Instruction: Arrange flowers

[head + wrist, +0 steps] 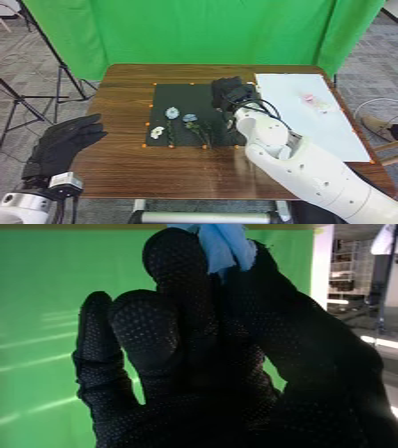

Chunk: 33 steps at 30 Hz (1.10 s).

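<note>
At the left edge of the tabletop, the left hand had its fingers loosely straight, with a broad strip of brown wood between it and the dark mat. Near the mat's left edge lay the white flower, then the pale blue flower, its stem pointing to the near edge, and just beside it the small blue flower. Over the mat's far right part was the right hand, its fingers and thumb pinching blue petals. Farther right, the white sheet ran along the tabletop's right edge, the pink flower well inside its borders.
</note>
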### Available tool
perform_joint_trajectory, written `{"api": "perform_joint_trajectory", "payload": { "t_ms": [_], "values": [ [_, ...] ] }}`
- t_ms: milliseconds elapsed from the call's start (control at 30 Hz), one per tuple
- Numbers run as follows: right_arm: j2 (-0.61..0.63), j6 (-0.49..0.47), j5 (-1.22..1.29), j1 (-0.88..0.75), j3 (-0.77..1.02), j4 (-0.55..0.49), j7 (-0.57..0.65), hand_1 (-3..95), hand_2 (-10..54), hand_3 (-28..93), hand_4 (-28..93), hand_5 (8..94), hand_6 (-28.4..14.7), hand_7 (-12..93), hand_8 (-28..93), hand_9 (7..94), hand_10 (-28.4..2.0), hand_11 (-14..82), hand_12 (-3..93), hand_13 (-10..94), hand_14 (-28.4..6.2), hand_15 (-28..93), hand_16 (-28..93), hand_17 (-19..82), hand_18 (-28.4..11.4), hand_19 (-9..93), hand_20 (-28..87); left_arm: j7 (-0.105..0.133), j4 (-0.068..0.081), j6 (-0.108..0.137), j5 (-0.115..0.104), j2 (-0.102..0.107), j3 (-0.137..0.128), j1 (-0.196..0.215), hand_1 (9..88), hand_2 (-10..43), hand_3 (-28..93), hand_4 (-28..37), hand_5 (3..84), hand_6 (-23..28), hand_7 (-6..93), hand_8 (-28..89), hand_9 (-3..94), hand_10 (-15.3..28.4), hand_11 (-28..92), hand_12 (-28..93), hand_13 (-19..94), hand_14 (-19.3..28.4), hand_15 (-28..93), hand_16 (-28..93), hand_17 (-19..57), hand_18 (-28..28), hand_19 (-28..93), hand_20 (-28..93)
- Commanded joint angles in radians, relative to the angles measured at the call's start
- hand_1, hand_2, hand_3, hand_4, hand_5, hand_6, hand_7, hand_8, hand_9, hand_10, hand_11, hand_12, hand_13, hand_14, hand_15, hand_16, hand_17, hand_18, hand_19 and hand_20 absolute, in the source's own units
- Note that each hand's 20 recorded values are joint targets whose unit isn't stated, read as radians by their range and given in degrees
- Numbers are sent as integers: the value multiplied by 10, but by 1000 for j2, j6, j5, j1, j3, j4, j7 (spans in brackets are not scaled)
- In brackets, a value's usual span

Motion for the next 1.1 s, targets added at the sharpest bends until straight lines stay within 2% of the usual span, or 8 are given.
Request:
{"api": "perform_joint_trajectory", "payload": {
  "t_ms": [33, 133, 233, 433, 567, 733, 933, 1100],
  "values": [
    [-48, -16, -38, -37, -16, 23, 14, 491, -41, 767, -283, 822, -2, 227, 75, 835, -105, 341, 277, 693, -81, 726, 260, 215, -231, 791, 275, -42, 18, -23, 7, 10, 40, -70, 276, 53, 815, -114, 487, 144, 135, -80, 423, 227, 391, 115, 322, 284, 630, -126, -81, 220, 567, 205],
    [-71, -23, -47, -37, -25, 40, 17, 490, -42, 770, -283, 823, -3, 224, 77, 834, -105, 340, 279, 692, -83, 726, 261, 214, -233, 791, 277, -55, 15, -35, 15, -2, 27, -60, 277, 53, 815, -115, 486, 144, 135, -79, 424, 227, 390, 114, 322, 284, 630, -126, -81, 220, 567, 204],
    [-98, -36, -63, -41, -23, 59, 20, 486, -44, 777, -283, 824, -4, 221, 77, 834, -105, 337, 280, 691, -84, 725, 261, 213, -233, 790, 277, -54, 13, -32, 14, -9, 20, -54, 276, 54, 814, -114, 486, 144, 135, -79, 423, 227, 391, 114, 322, 284, 630, -127, -81, 220, 567, 204],
    [-124, 4, -75, -31, -34, 100, 41, 483, -45, 780, -283, 825, -3, 216, 73, 833, -103, 334, 282, 687, -88, 724, 260, 210, -231, 786, 277, -62, 20, -46, 20, -10, 28, -77, 276, 53, 814, -115, 485, 144, 133, -79, 423, 226, 391, 113, 321, 284, 631, -127, -81, 220, 567, 204],
    [-131, 9, -76, -33, -38, 98, 49, 480, -45, 781, -283, 825, -3, 216, 71, 833, -104, 334, 282, 686, -89, 723, 259, 208, -231, 785, 277, -66, 18, -46, 22, -13, 24, -71, 275, 54, 813, -114, 485, 144, 134, -78, 423, 225, 392, 113, 321, 284, 631, -127, -81, 220, 567, 204],
    [-140, 8, -95, -29, -48, 98, 45, 474, -52, 787, -283, 827, -4, 214, 64, 833, -105, 332, 279, 683, -92, 720, 257, 207, -232, 783, 277, -61, 19, -42, 18, -15, 21, -63, 274, 54, 813, -114, 485, 143, 134, -78, 424, 226, 392, 113, 320, 284, 631, -128, -81, 220, 566, 203],
    [-144, -50, -63, -42, -25, 79, 49, 424, -81, 809, -283, 824, -10, 212, 54, 818, -117, 351, 253, 664, -105, 722, 256, 188, -237, 772, 276, -68, 18, -45, 23, -21, 20, -68, 275, 52, 814, -114, 484, 143, 133, -79, 422, 225, 392, 112, 319, 284, 631, -128, -81, 220, 567, 203],
    [-148, -60, -56, -49, -18, 77, 47, 356, -74, 842, -283, 808, -13, 203, 30, 799, -127, 368, 221, 638, -122, 730, 251, 166, -246, 759, 284, -77, 22, -48, 27, -24, 23, -75, 277, 53, 814, -114, 485, 143, 133, -79, 422, 226, 392, 112, 319, 284, 630, -129, -81, 220, 566, 203]
  ]
}}
